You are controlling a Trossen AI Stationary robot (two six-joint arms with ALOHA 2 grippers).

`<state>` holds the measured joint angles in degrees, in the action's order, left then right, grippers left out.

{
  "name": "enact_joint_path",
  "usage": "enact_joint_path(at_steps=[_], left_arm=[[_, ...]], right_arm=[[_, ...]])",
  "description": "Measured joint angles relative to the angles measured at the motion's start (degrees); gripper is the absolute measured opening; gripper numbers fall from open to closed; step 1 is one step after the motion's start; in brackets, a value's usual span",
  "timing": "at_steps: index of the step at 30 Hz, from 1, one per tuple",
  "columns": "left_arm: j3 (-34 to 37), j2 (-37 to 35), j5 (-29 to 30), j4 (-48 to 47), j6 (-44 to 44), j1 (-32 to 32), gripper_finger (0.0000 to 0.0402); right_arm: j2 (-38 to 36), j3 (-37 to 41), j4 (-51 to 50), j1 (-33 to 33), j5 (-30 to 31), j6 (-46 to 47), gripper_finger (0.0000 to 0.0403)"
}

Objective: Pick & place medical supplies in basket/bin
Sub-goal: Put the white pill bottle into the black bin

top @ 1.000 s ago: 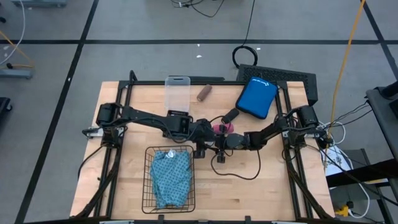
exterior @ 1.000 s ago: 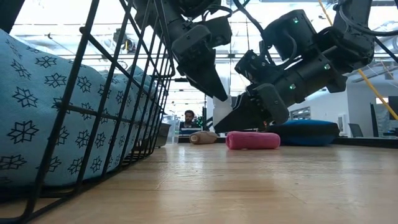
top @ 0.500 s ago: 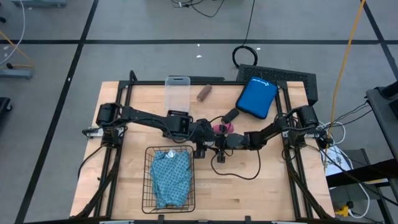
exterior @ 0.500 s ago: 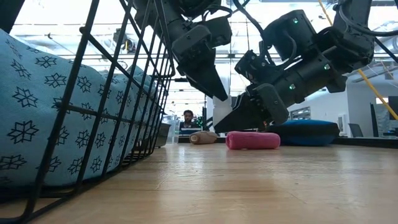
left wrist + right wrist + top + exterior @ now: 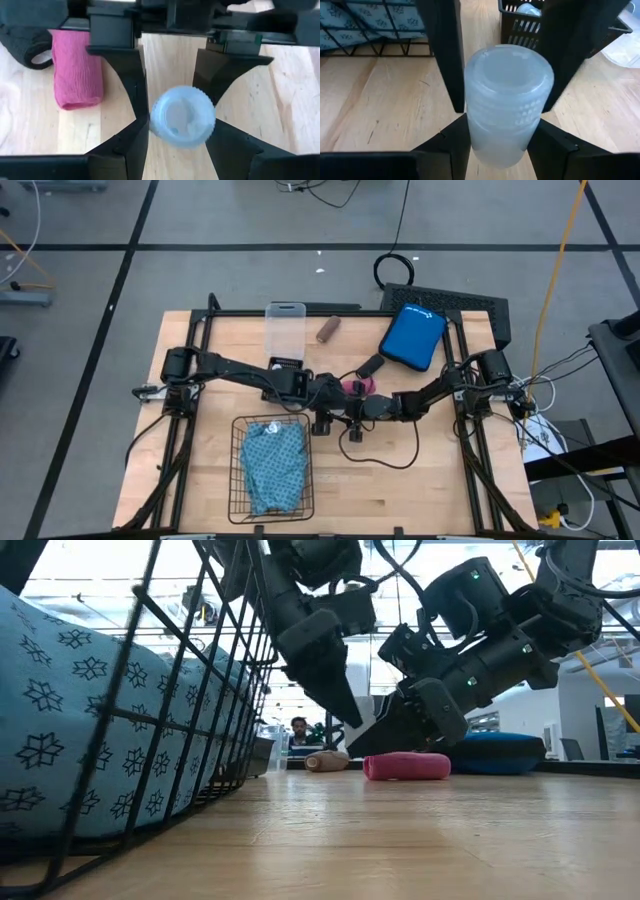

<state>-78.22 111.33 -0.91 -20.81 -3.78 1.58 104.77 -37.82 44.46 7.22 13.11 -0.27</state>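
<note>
A small white-capped vial point(image 5: 507, 100) stands upright in the air over the table's middle, cap point(image 5: 182, 116) up. My right gripper point(image 5: 502, 150) is shut on it. My left gripper point(image 5: 180, 145) reaches it from the other side, fingers at the cap. In the high view the two meet, left gripper point(image 5: 338, 406) and right gripper point(image 5: 352, 410). Just behind them lie a pink roll point(image 5: 352, 387) and a black roll point(image 5: 25, 47). The brown roll point(image 5: 328, 330) lies far back. The teal patterned cloth point(image 5: 275, 465) lies in the wire basket point(image 5: 240, 470). My left gripper has the vial's ridged cap point(image 5: 155, 127) between its two fingers, which lie against opposite sides of it. It comes slanting down from the table's left. My right gripper pinches the vial's body below the cap point(image 5: 470, 135) between its two fingers. It comes nearly level from the table's right. The vial is upright and clear of the table.
A small black tray point(image 5: 520, 30) with another vial sits under the left arm, and a clear plastic box point(image 5: 285, 328) stands at the far edge. At the far right lies a blue pouch point(image 5: 412, 337). A black cable point(image 5: 385, 455) loops on the bare wood right of the basket.
My left gripper has sunk a little onto the vial. In the low view its finger is now lower, and the white vial still shows beside it. The right gripper and the vial have kept still.
</note>
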Motion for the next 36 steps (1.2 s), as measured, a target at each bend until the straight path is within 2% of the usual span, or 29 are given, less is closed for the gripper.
enact_joint_path(at_steps=[23,32,36], left_arm=[[-0.2,-1.3,0.0,1.2,-0.6,0.0,0.0186],[-0.2,-1.3,0.0,1.4,-0.7,0.0,0.0145],[-0.2,-1.4,0.3,1.4,-1.4,0.0,0.0153]], right_arm=[[0.0,0.0,0.3,0.0,0.1,-0.4,0.015],[0.0,0.0,0.2,0.0,0.0,-0.3,0.0159],[0.0,0.0,0.2,0.0,0.1,-0.3,0.0152]])
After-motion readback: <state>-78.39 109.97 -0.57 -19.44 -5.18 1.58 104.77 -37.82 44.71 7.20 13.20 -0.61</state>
